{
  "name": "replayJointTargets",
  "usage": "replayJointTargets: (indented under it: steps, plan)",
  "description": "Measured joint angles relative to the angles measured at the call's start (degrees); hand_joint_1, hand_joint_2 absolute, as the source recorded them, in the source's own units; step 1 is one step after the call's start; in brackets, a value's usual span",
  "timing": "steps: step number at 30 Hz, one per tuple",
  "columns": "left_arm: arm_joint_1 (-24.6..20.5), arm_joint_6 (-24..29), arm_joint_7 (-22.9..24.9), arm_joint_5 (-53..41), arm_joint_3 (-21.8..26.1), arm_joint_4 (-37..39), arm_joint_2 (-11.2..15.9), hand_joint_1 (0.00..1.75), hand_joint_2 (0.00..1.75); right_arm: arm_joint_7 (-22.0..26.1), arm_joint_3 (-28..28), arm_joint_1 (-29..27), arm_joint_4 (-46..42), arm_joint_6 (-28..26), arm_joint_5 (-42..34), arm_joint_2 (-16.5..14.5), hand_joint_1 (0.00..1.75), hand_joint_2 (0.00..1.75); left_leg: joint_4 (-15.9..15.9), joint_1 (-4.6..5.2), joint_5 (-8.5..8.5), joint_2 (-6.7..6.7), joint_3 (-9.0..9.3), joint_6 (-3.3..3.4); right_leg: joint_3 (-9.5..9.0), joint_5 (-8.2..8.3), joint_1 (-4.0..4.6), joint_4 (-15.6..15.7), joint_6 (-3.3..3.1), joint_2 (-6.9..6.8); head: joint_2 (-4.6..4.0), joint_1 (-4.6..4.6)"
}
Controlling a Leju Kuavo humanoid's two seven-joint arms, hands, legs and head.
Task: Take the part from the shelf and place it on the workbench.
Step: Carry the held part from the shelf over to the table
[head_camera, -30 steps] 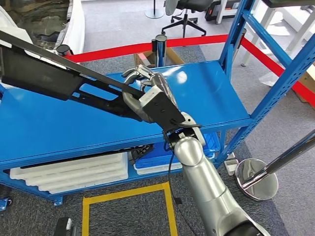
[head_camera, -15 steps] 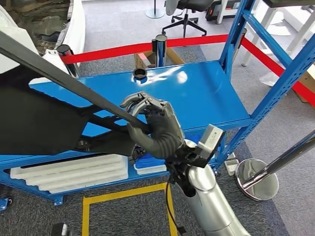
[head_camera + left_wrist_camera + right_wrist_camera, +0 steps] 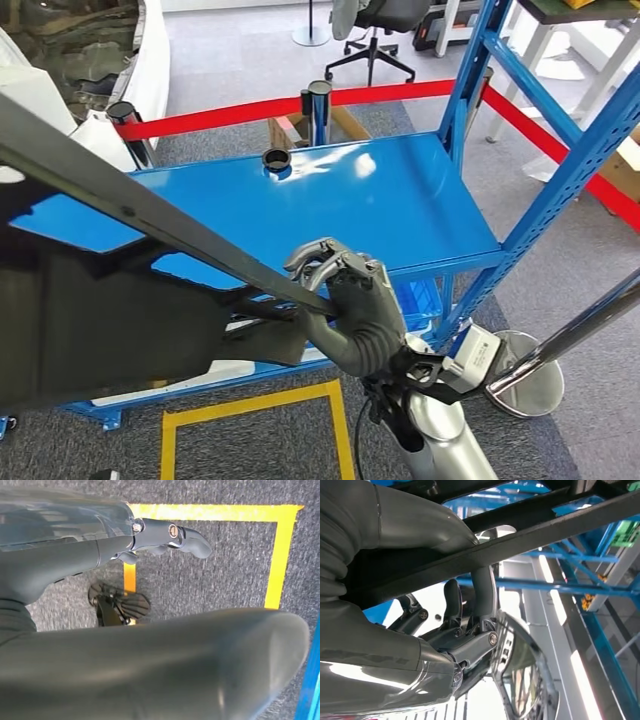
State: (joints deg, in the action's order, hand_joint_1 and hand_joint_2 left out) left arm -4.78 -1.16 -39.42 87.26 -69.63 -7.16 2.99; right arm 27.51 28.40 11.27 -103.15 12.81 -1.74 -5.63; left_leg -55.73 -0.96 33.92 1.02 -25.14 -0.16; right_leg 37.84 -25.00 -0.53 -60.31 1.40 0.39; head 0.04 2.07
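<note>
The right hand [image 3: 351, 305] sits at lower centre of the head view, fingers curled around a bar of the black part [image 3: 113, 290]. The part crosses the left half of the frame, off the blue shelf [image 3: 392, 195] and in front of it. In the left wrist view the left hand [image 3: 113, 545] holds nothing over grey carpet, one finger [image 3: 188, 537] extended.

Long black part [image 3: 113, 290], tilted, held above the blue shelf [image 3: 362, 200].
</note>
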Motion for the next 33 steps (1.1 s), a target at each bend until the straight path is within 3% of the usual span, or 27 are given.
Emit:
replayJointTargets:
  steps: [3, 5, 8, 9, 10, 11, 13, 14, 15, 17, 19, 21, 23, 24, 25, 26, 27, 29, 30, 31, 33]
  plan:
    - [0.30, 0.24, 0.98, -0.01, 1.30, 0.14, 0.01, 0.00, 0.00, 0.55, -1.00, -1.95, -1.60, -0.23, 0.57, 1.09, 1.75, 1.75, -0.11, -0.04, 0.51, -0.07, -0.17, -0.77, -0.17, -1.19, 0.04, 0.54, -1.18, 0.21, 0.00, 0.04]
    - [0.49, 0.57, 1.63, 0.00, 1.93, 0.23, 0.04, 0.00, 0.00, 0.80, -1.83, -2.91, -2.56, -0.37, 0.79, 1.68, 1.75, 1.75, -2.80, -0.09, 2.19, -0.27, -1.32, -1.13, -0.60, -1.47, -0.22, 0.88, -1.74, 0.07, 0.00, 0.05]
    - [0.82, 1.06, 2.57, 0.01, 2.69, 0.38, 0.20, 0.00, 0.00, 1.09, -3.07, -4.07, -3.27, -0.46, 0.89, 2.49, 1.75, 1.75, -13.80, -0.12, 6.70, -0.43, -7.50, -1.45, -0.94, -1.61, -0.29, 0.97, -2.11, -0.21, 0.00, 0.08]
    - [0.99, 1.16, 2.79, 0.01, 2.86, 0.45, 0.25, 0.00, 0.00, 1.14, -3.46, -4.45, -3.36, -0.44, 0.90, 2.74, 1.75, 1.75, -16.41, -0.13, 7.02, -0.44, -9.35, -1.52, -0.96, -1.65, -0.29, 0.97, -2.12, -0.18, 0.00, 0.09]
    - [1.14, 1.22, 2.96, 0.01, 3.00, 0.51, 0.28, 0.00, 0.00, 1.18, -3.83, -4.79, -3.49, -0.38, 0.91, 2.96, 1.75, 1.75, -17.02, -0.14, 6.11, -0.45, -10.36, -1.56, -0.98, -1.67, -0.30, 0.96, -2.12, -0.13, 0.00, 0.09]
    - [1.23, 1.26, 3.07, 0.01, 3.11, 0.56, 0.33, 0.00, 0.00, 1.21, -4.16, -5.04, -3.67, -0.30, 0.92, 3.11, 1.75, 1.75, -15.40, -0.18, 4.06, -0.46, -10.35, -1.55, -1.02, -1.69, -0.31, 0.95, -2.11, -0.07, 0.00, 0.09]
    - [1.26, 1.32, 3.20, 0.00, 3.23, 0.67, 0.46, 0.00, 0.00, 1.30, -4.67, -5.28, -4.14, -0.16, 0.93, 3.26, 1.75, 1.75, -8.39, -0.23, -0.86, -0.50, -8.27, -1.46, -1.12, -1.69, -0.29, 0.93, -1.93, 0.02, 0.00, 0.09]
    - [1.21, 1.33, 3.23, 0.00, 3.26, 0.71, 0.52, 0.00, 0.00, 1.33, -4.84, -5.31, -4.36, -0.13, 0.94, 3.30, 1.75, 1.75, -5.42, -0.19, -2.47, -0.49, -7.27, -1.33, -1.10, -1.62, -0.19, 0.88, -1.72, 0.07, 0.00, 0.09]
    - [1.19, 1.41, 3.29, 0.00, 3.27, 0.77, 0.60, 0.00, 0.00, 1.36, -5.01, -5.36, -4.54, -0.10, 0.97, 3.33, 1.75, 1.75, -3.69, -0.13, -3.23, -0.47, -6.74, -1.18, -1.02, -1.48, -0.10, 0.83, -1.42, 0.09, 0.00, 0.09]
    - [1.29, 1.74, 3.46, 0.01, 3.29, 0.84, 0.77, 0.00, 0.00, 1.40, -5.44, -5.51, -4.79, 0.03, 1.13, 3.46, 1.75, 1.75, -3.10, 0.09, -3.53, -0.36, -6.75, -0.71, -0.89, -1.01, 0.01, 0.90, -0.65, 0.09, 0.00, 0.08]
    - [1.48, 2.05, 3.59, 0.01, 3.31, 0.89, 0.92, 0.00, 0.00, 1.47, -5.90, -5.66, -5.00, 0.19, 1.26, 3.67, 1.75, 1.75, -3.00, 0.01, -4.09, -0.47, -7.00, 0.22, -0.76, -1.57, -0.07, 0.57, 0.04, -0.02, 0.00, 0.06]
    - [1.52, 2.15, 3.64, 0.01, 3.32, 0.95, 1.10, 0.00, 0.00, 1.58, -6.25, -5.75, -5.18, 0.31, 1.29, 3.90, 1.75, 1.75, -2.80, -0.09, -4.84, -0.70, -7.47, 1.27, 0.27, -5.23, -0.12, -3.14, 0.42, -0.12, 0.00, 0.03]
    - [1.49, 2.31, 3.71, 0.01, 3.32, 1.09, 1.31, 0.00, 0.00, 1.71, -6.61, -5.97, -5.21, 0.39, 1.33, 4.14, 1.75, 1.75, -2.82, 0.13, -5.50, -0.82, -8.18, 1.76, 2.14, -10.26, -0.12, -10.50, 0.56, -0.15, 0.00, 0.01]
    - [1.51, 2.40, 3.76, 0.01, 3.32, 1.16, 1.38, 0.00, 0.00, 1.76, -6.82, -6.14, -5.21, 0.40, 1.36, 4.25, 1.75, 1.75, -2.83, 0.28, -5.84, -0.85, -8.56, 1.86, 2.68, -11.76, -0.12, -13.57, 0.58, -0.16, 0.00, 0.01]
    - [1.55, 2.53, 3.82, 0.01, 3.32, 1.20, 1.43, 0.00, 0.00, 1.80, -7.02, -6.31, -5.21, 0.42, 1.40, 4.36, 1.75, 1.75, -2.84, 0.43, -6.18, -0.86, -8.96, 1.92, 2.39, -12.16, -0.10, -14.92, 0.54, -0.15, 0.00, 0.01]
    - [1.59, 2.62, 3.87, 0.01, 3.32, 1.21, 1.47, 0.00, 0.00, 1.84, -7.17, -6.44, -5.23, 0.42, 1.44, 4.44, 1.75, 1.75, -2.85, 0.60, -6.52, -0.84, -9.35, 1.95, 1.02, -11.50, -0.03, -14.00, 0.40, -0.15, 0.00, 0.01]
    - [1.61, 2.71, 3.90, 0.01, 3.32, 1.21, 1.49, 0.00, 0.00, 1.88, -7.28, -6.50, -5.29, 0.42, 1.48, 4.50, 1.75, 1.75, -2.85, 0.76, -6.86, -0.80, -9.69, 1.94, -1.47, -10.14, 0.10, -10.77, 0.07, -0.14, 0.00, 0.01]
    - [1.63, 2.83, 3.93, 0.01, 3.32, 1.22, 1.43, 0.00, 0.00, 1.97, -7.45, -6.50, -5.62, 0.42, 1.60, 4.56, 1.75, 1.75, -2.88, 1.02, -7.46, -0.73, -10.15, 1.79, -7.62, -7.88, 0.63, -1.76, -1.04, -0.11, 0.00, 0.01]
    - [1.65, 2.88, 3.94, 0.01, 3.32, 1.22, 1.39, 0.00, 0.00, 2.01, -7.51, -6.49, -5.83, 0.42, 1.65, 4.57, 1.75, 1.75, -2.88, 1.05, -7.78, -0.71, -10.30, 1.57, -9.74, -7.38, 0.90, 1.66, -1.47, -0.09, 0.00, 0.02]
    - [1.68, 2.91, 3.97, 0.01, 3.32, 1.24, 1.37, 0.00, 0.00, 2.06, -7.54, -6.52, -5.99, 0.43, 1.68, 4.59, 1.75, 1.75, -2.86, 0.97, -8.12, -0.72, -10.43, 1.27, -10.81, -7.26, 1.16, 3.55, -1.76, -0.09, 0.00, 0.03]
    - [1.74, 3.01, 4.03, 0.01, 3.32, 1.30, 1.46, 0.00, 0.00, 2.17, -7.60, -6.72, -6.18, 0.42, 1.77, 4.60, 1.75, 1.75, -2.72, 0.77, -8.78, -0.69, -10.68, 0.59, -10.76, -6.64, 1.29, 4.51, -1.98, -0.19, 0.00, 0.04]
